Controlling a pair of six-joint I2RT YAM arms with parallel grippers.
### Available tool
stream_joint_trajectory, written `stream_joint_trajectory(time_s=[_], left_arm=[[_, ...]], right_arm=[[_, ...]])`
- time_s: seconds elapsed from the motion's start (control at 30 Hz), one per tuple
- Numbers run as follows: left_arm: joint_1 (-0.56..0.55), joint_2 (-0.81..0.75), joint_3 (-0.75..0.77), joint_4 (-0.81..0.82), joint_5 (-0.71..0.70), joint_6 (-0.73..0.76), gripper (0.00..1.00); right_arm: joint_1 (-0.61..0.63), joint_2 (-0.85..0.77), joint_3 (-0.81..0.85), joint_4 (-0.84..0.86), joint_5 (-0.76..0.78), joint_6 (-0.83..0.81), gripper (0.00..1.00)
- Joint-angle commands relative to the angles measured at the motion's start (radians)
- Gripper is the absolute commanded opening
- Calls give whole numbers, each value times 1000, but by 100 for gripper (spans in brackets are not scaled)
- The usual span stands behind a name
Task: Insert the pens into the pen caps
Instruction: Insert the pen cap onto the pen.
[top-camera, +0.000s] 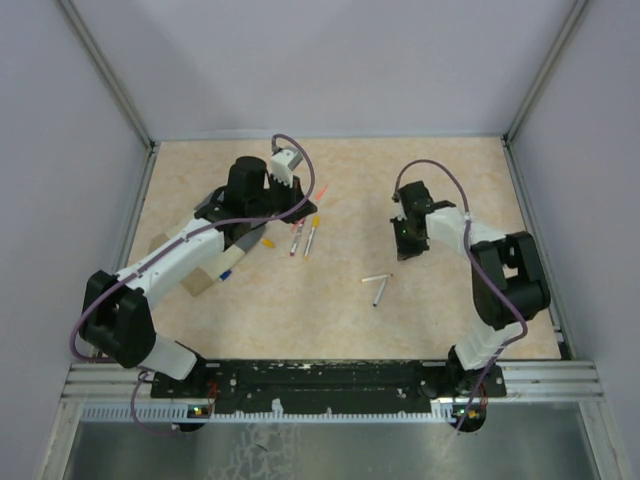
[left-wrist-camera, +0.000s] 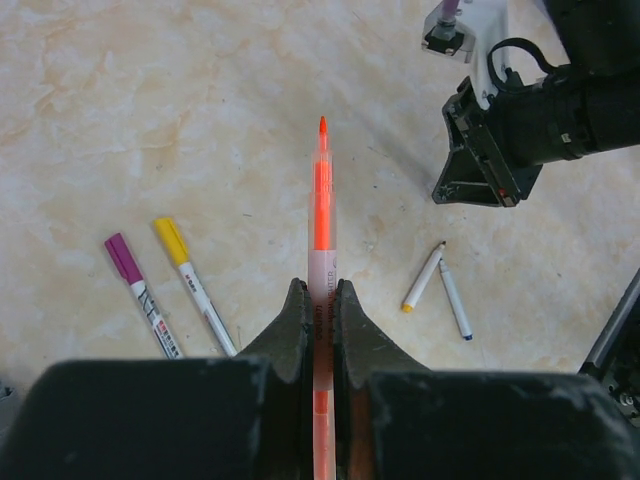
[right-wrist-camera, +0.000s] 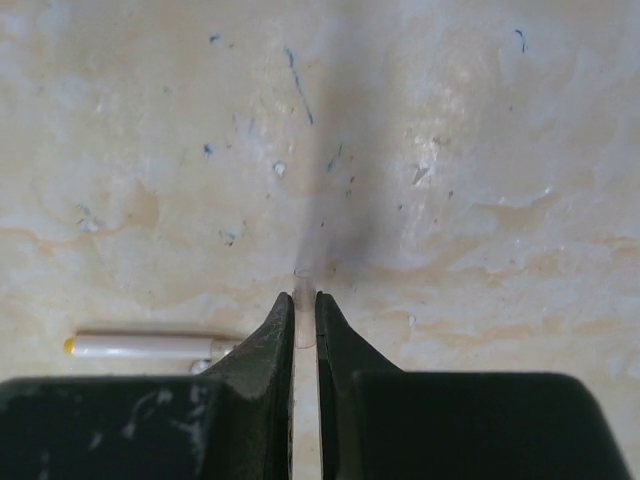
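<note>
My left gripper (left-wrist-camera: 320, 290) is shut on an orange pen (left-wrist-camera: 322, 190), which points its bare tip toward the right arm above the table; in the top view the gripper (top-camera: 298, 203) holds this pen (top-camera: 323, 191) at centre left. My right gripper (right-wrist-camera: 305, 300) is shut on a small pale translucent pen cap (right-wrist-camera: 303, 282), open end outward, and hovers at centre right (top-camera: 406, 240). A magenta-capped pen (left-wrist-camera: 140, 295) and a yellow-capped pen (left-wrist-camera: 195, 285) lie side by side. Two uncapped pens, one yellow-tipped (left-wrist-camera: 422, 279) and one blue-tipped (left-wrist-camera: 455, 301), lie between the arms (top-camera: 377, 286).
A small yellow cap (top-camera: 267, 241) and a blue cap (top-camera: 226, 272) lie by the left forearm, next to a beige box (top-camera: 195, 280) partly hidden under it. The table (top-camera: 450, 310) has metal frame posts and walls on three sides. The yellow-tipped pen also shows in the right wrist view (right-wrist-camera: 150, 345).
</note>
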Motion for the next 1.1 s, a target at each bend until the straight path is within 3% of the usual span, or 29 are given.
stream_joint_trajectory(time_s=[0.0,0.27,0.5,0.8,1.07], left_arm=[[4,-2,-9,52,63,-36,0],[3,37,15,88,158,-120,0],[1,78,50,131,249,-166,0],[-15,31,-58,294,416,-153,0],[-34,3,-112,374,470,-164,0]], right_arm=[[-4,-182,-40,92,-78,15,1],[32,-365,-118,278,-203,114,1],[74,-537,-188,562,-302,290,0],[80,-624,-251,764,-318,454,0],[81,-684,-318,894,-243,626,0]])
